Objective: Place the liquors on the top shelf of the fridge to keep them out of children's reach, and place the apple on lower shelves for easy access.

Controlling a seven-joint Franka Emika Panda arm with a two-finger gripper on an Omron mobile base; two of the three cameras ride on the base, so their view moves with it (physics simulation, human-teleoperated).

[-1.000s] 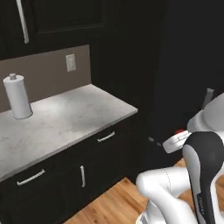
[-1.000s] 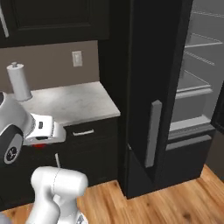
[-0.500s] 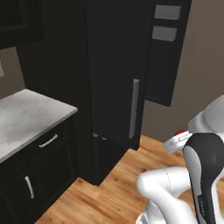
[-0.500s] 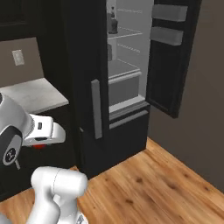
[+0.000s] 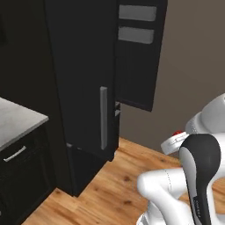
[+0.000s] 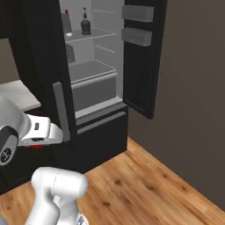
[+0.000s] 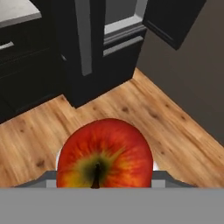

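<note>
While half-spread, pincer clamps apple.

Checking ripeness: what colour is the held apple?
Red with a yellow-green centre, clearest in the hand view.

- no text, brand, number or sign can be read anywhere in these views
- the slim white bottle on the top shelf of the fridge has a red cap, but any label on it is too small to make out
- the squat dark bottle beside it shows no legible label
- a small round mark on the arm's dark joint in the right base view is too blurred to read
</note>
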